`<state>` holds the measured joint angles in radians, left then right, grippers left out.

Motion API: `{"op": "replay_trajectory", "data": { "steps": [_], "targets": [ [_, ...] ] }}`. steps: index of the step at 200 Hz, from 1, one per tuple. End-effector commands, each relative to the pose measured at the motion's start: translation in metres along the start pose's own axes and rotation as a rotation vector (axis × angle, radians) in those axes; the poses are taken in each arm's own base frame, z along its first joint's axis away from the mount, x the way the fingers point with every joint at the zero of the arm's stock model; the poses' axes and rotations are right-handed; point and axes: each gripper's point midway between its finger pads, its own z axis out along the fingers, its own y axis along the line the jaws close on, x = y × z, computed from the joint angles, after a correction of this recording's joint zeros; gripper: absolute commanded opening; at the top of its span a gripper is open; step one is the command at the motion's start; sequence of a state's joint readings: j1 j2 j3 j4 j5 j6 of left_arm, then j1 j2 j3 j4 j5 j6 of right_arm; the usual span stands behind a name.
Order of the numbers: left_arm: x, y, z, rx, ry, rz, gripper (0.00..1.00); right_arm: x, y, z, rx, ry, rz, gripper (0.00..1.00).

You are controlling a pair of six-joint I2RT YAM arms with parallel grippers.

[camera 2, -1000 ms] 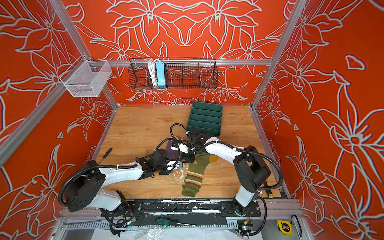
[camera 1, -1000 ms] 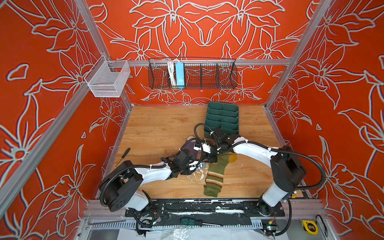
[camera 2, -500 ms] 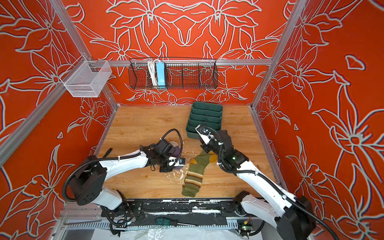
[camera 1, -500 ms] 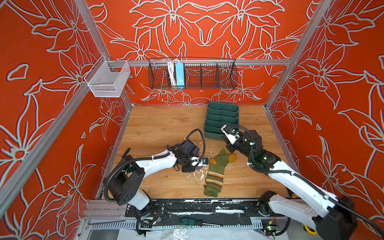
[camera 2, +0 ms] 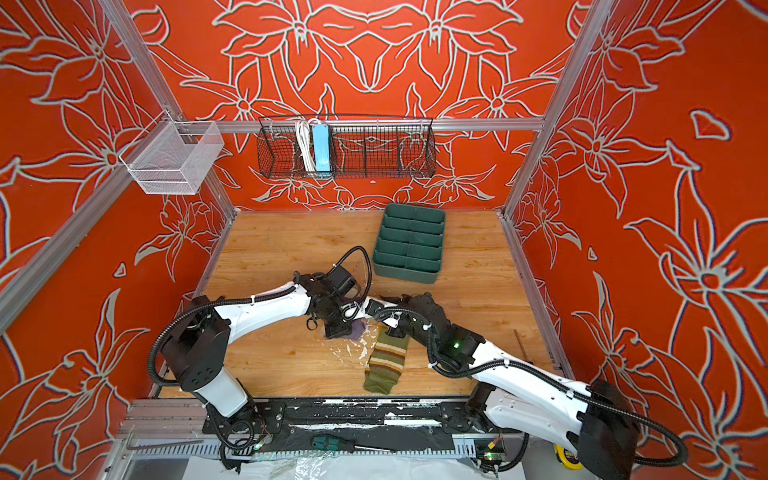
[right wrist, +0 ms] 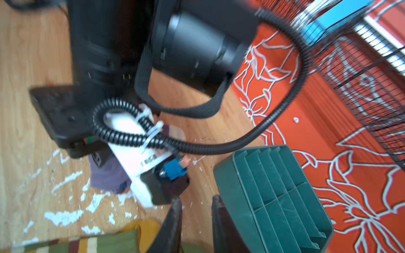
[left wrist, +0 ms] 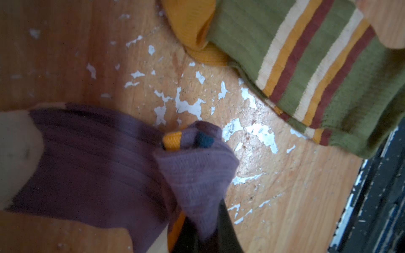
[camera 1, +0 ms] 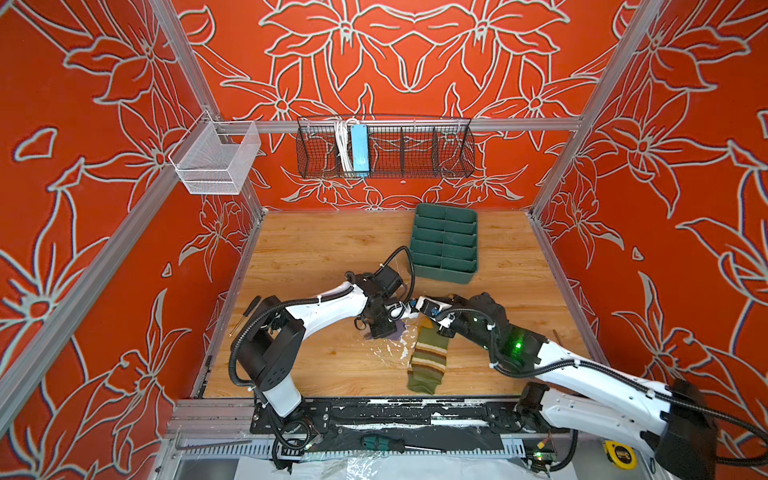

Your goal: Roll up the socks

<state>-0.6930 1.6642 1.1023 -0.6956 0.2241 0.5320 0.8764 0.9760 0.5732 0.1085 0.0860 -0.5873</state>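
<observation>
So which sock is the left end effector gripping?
The purple sock, pinched in the left end effector; the green striped sock lies flat beside it.

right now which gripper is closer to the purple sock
Left. The left gripper is shut on the purple sock, pinching a fold of it. The right gripper is open and holds nothing, off to the side by the mustard toe of the olive sock.

We see the purple sock (left wrist: 94, 162) bunched up, cream patch showing; near it, not touching, the olive striped sock (camera 1: 428, 359) lies flat, its mustard toe crumpled.
</observation>
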Motion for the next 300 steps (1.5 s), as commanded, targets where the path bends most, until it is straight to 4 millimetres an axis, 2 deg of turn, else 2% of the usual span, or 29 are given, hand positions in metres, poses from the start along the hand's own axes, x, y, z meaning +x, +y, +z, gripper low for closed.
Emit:
{"op": "replay_trajectory", "data": {
  "steps": [1, 37, 72, 99, 115, 131, 152, 173, 196, 238, 271, 300],
  "targets": [
    [0.001, 0.000, -0.008, -0.041, -0.008, -0.193, 0.00, -0.013, -0.010, -0.002, 0.024, -0.003, -0.065, 0.26],
    [0.007, -0.006, 0.012, -0.065, -0.042, -0.308, 0.00, -0.014, 0.013, -0.015, -0.077, -0.007, -0.130, 0.27],
    [0.011, -0.021, 0.021, -0.123, 0.017, -0.214, 0.00, -0.008, 0.037, -0.025, -0.180, 0.030, -0.174, 0.29],
    [0.007, -0.024, 0.024, -0.097, 0.022, -0.214, 0.00, -0.006, 0.074, -0.033, -0.338, 0.018, -0.214, 0.31],
    [0.008, -0.026, 0.025, -0.086, 0.033, -0.208, 0.00, -0.006, 0.101, -0.032, -0.418, -0.040, -0.208, 0.40],
    [0.011, -0.026, 0.027, -0.085, 0.045, -0.205, 0.00, -0.003, 0.118, -0.026, -0.430, -0.064, -0.207, 0.44],
    [0.012, -0.025, 0.028, -0.088, 0.054, -0.203, 0.00, 0.002, 0.127, -0.019, -0.402, -0.065, -0.202, 0.47],
    [0.013, -0.027, 0.029, -0.077, 0.063, -0.199, 0.00, 0.017, 0.135, -0.010, -0.387, -0.048, -0.218, 0.52],
    [0.013, -0.028, 0.030, -0.070, 0.065, -0.196, 0.00, 0.020, 0.129, 0.010, -0.299, -0.036, -0.226, 0.59],
    [0.010, -0.030, 0.027, -0.059, 0.045, -0.191, 0.00, 0.033, 0.129, 0.043, -0.204, -0.016, -0.237, 0.60],
    [0.009, -0.033, 0.026, -0.046, 0.039, -0.186, 0.00, 0.041, 0.136, 0.055, -0.237, -0.011, -0.219, 0.61],
    [0.008, -0.036, 0.025, -0.032, 0.033, -0.177, 0.00, 0.055, 0.142, 0.066, -0.279, 0.024, -0.212, 0.62]
  ]
}}
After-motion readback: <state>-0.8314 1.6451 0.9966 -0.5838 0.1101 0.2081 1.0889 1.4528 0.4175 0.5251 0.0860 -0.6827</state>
